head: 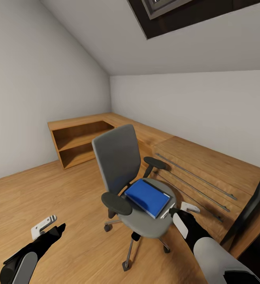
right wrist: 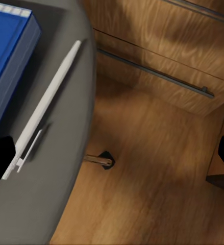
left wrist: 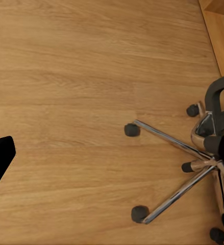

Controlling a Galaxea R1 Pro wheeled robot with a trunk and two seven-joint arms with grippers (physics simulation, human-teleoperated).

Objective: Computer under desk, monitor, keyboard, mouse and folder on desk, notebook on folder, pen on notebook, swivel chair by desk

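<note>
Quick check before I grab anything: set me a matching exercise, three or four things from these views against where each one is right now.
Things:
1. folder
2. pen
3. right gripper
4. left gripper

Places:
A. above bare wood floor, left of the swivel chair
B. on the seat, beside the blue cover
C. flat on the grey seat
D. at the seat's right edge, by the pen

Pairs: 1-C, 2-B, 3-D, 4-A

Head view high, facing swivel chair; wrist views look down close, both sharing it.

Light-wood corner cabinets, a drawer unit with long handles, plank floor.
</note>
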